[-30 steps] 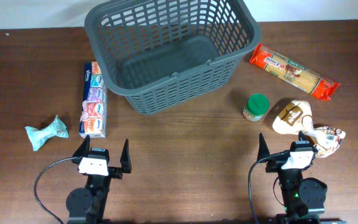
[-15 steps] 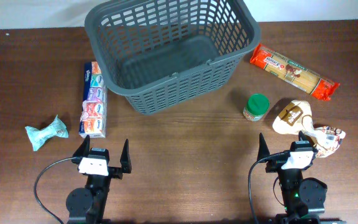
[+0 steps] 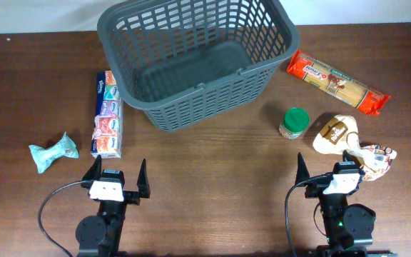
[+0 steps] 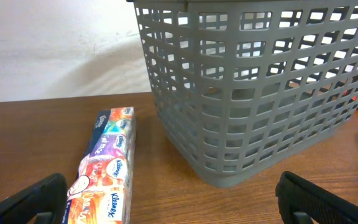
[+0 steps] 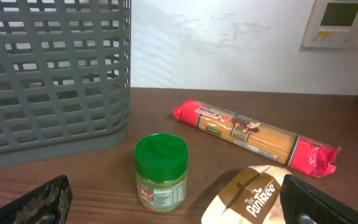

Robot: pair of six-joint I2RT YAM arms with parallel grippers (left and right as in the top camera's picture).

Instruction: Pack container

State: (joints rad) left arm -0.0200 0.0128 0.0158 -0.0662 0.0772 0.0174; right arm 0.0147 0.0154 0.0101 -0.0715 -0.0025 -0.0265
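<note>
The large dark grey slotted basket [image 3: 195, 61] stands empty at the table's far middle; it also shows in the left wrist view [image 4: 260, 87] and the right wrist view [image 5: 48, 81]. A long Kleenex tissue pack [image 3: 107, 114] lies left of it [image 4: 104, 165]. A green-lidded jar [image 3: 294, 122], a red spaghetti pack [image 3: 337, 82] and tan snack bags [image 3: 337, 134] lie to its right; the jar [image 5: 161, 171] stands just ahead of the right fingers. My left gripper [image 3: 118, 178] and right gripper [image 3: 329, 170] are open and empty near the front edge.
A small teal wrapped packet [image 3: 51, 152] lies at the left. A second patterned bag [image 3: 377, 160] lies beside the right gripper. A white wall with a wall panel [image 5: 344, 22] stands behind the table.
</note>
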